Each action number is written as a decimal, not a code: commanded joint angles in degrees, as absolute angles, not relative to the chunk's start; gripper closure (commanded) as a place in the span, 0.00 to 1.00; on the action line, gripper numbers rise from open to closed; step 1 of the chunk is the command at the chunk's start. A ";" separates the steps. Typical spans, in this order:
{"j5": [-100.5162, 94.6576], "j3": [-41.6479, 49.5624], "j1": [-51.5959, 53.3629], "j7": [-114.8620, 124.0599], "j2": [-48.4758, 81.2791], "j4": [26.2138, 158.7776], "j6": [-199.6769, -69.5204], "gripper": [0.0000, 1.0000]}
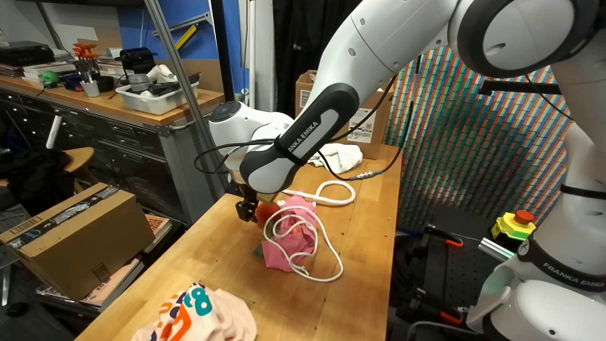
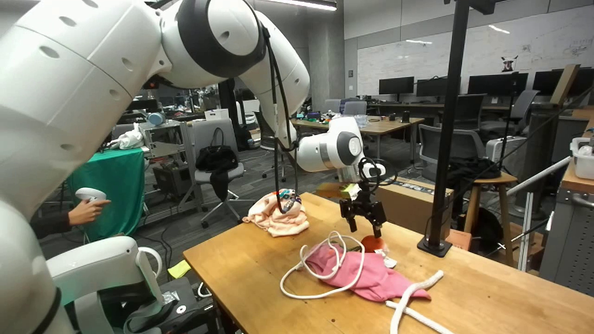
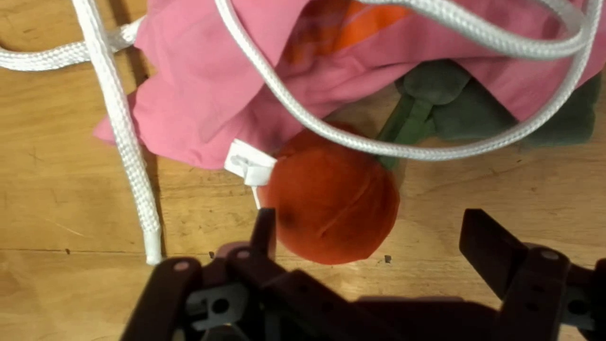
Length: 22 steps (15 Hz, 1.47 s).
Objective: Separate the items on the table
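Apart from the heap: printed cloth (image 1: 213,315), white bundle (image 1: 344,157). Apparently left to separate: pink cloth (image 2: 376,277), red ball (image 3: 334,203), two white cords (image 3: 426,153). Gripper (image 3: 370,218): jaws spread, holding nothing.

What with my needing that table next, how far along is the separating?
Looks partly done: the printed cloth and white bundle lie apart. In hand: nothing held; the open tool hovers near the red ball. Left: the looped white cord lies over the pink cloth, which partly covers a dark green piece.
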<state>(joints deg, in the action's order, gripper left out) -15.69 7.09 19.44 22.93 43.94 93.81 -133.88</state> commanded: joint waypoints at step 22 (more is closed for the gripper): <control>-17.80 8.09 17.50 22.58 53.96 77.30 -121.98 0.94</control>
<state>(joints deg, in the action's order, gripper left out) -16.99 7.96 17.58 22.93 53.19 79.80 -123.79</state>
